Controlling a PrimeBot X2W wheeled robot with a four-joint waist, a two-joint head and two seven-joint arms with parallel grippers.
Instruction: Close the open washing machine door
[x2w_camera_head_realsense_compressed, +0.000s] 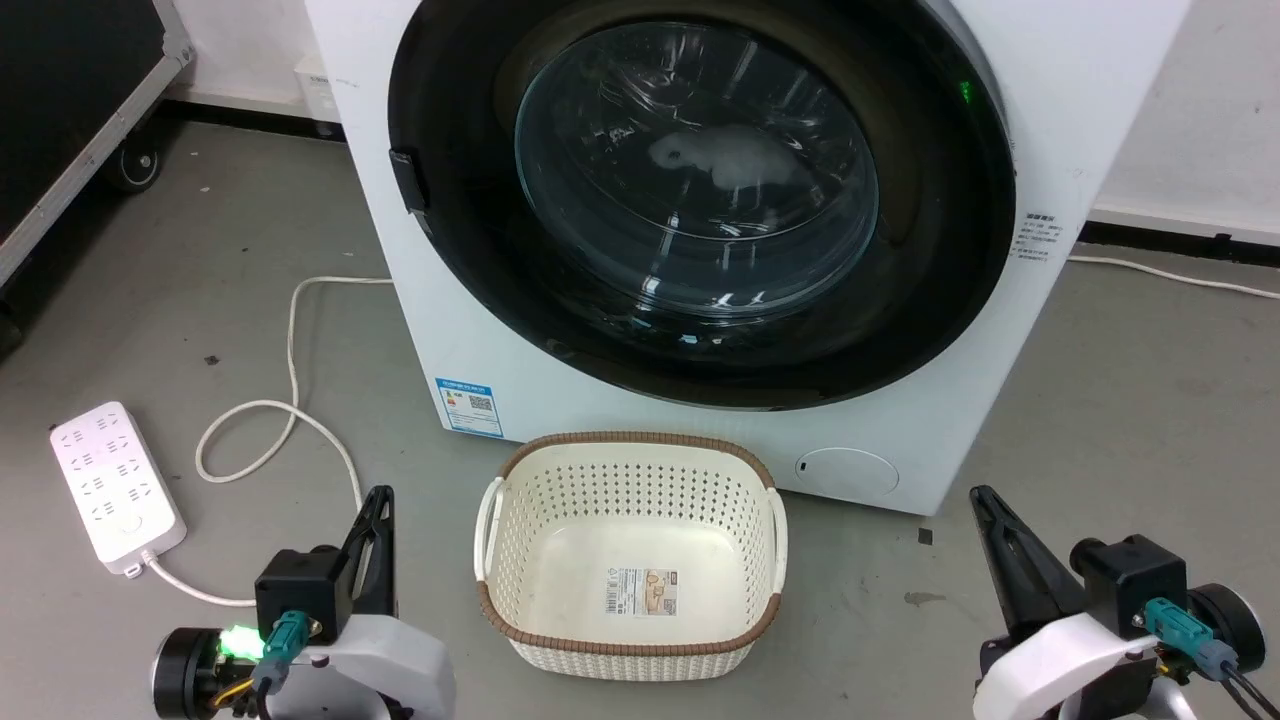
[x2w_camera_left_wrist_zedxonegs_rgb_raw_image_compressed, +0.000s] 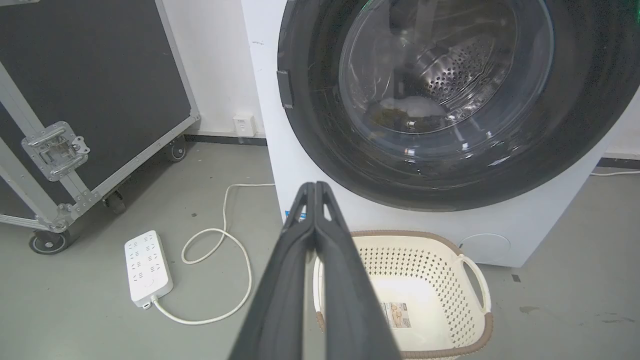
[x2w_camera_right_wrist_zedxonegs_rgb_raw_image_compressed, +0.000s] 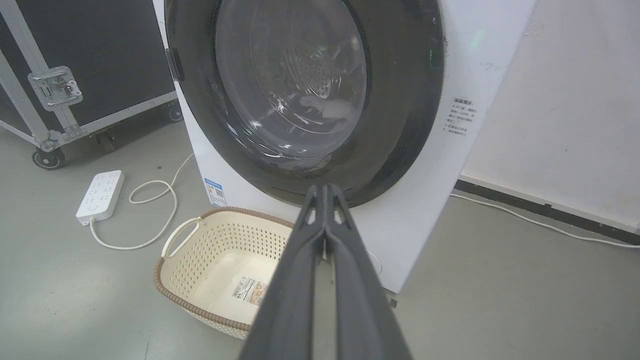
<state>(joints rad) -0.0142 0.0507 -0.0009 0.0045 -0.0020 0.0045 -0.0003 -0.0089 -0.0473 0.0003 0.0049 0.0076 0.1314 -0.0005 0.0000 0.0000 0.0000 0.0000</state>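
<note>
The door (x2w_camera_head_realsense_compressed: 930, 300) is big and round, with a shiny black rim and clear glass in the middle. It sits flat against the front of the white washer (x2w_camera_head_realsense_compressed: 1080, 100). Something pale (x2w_camera_head_realsense_compressed: 730, 165) lies inside, behind the glass.

A cream basket (x2w_camera_head_realsense_compressed: 600, 500) stands on the floor just in front of the washer, below the door. A white power strip (x2w_camera_head_realsense_compressed: 115, 485) lies on the floor to the left, with its cord (x2w_camera_head_realsense_compressed: 290, 400) in a loop.

The left gripper (x2w_camera_head_realsense_compressed: 380, 500) is low, to the left of the basket. Its jaws are pressed together and hold nothing. The right gripper (x2w_camera_head_realsense_compressed: 985, 497) is low, to the right of the basket, and its jaws are pressed together too. Both are well apart from the door.
</note>
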